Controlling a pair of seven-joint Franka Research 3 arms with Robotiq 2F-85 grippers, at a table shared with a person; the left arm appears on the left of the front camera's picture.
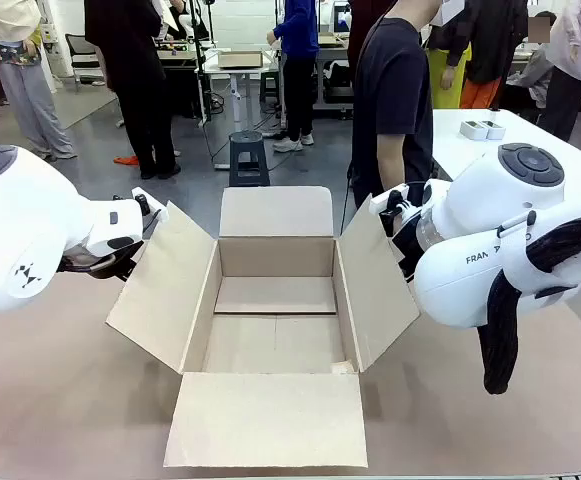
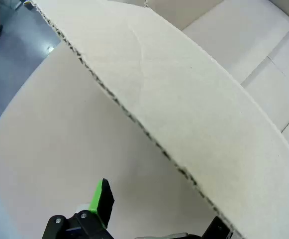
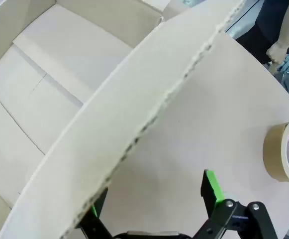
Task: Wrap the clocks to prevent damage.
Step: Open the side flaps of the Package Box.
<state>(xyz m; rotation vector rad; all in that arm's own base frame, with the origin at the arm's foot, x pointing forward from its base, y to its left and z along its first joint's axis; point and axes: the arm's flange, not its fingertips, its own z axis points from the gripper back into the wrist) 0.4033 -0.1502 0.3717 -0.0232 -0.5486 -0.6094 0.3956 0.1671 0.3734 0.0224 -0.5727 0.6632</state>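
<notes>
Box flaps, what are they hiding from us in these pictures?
- Left wrist view: one finger of the left gripper, mostly under the left flap.
- Right wrist view: one finger of the right gripper, mostly behind the right flap.
- Right wrist view: the tape roll, cut by the picture's edge; its print too small to read.

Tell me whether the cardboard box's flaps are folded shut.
No: all four flaps of the cardboard box are spread open.
</notes>
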